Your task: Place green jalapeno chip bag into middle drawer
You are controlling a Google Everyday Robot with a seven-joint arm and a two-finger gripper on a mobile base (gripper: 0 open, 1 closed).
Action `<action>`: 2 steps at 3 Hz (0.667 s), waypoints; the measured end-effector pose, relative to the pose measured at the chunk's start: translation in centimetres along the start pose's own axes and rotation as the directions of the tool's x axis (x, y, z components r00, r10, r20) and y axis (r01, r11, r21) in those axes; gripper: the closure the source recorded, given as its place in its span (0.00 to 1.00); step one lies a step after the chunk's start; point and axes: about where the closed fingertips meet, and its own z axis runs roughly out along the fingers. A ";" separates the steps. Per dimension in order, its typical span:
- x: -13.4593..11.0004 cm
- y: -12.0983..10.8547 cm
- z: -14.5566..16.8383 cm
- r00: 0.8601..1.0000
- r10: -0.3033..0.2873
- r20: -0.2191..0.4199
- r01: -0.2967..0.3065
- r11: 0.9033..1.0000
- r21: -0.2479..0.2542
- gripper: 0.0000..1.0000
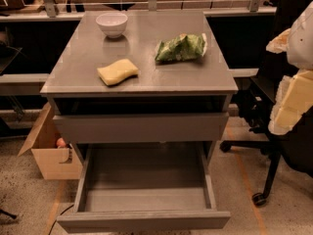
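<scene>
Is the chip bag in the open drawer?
No, the green jalapeno chip bag lies on the cabinet top, with the end effector away at the right edge.

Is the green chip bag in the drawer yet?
Not yet. Done: the wide grey middle drawer is pulled open. In hand: the gripper sits at the right edge, away from the bag. Left: the wrinkly shiny green chip bag lies on the grey cabinet top, needing pickup and drop.

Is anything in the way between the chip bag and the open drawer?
Nothing visible. The chip bag lies on the cabinet top, the open drawer sticks out below, sponge and bowl sit off to the left. The gripper is at the right edge, nothing between it and the bag.
</scene>
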 end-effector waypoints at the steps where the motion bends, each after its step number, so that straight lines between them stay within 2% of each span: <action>1: 0.0 0.0 0.0 1.000 0.000 0.000 0.000 1.000 0.000 0.00; 2: -1.1 -1.0 1.7 0.999 0.012 0.043 -0.012 1.000 -0.003 0.00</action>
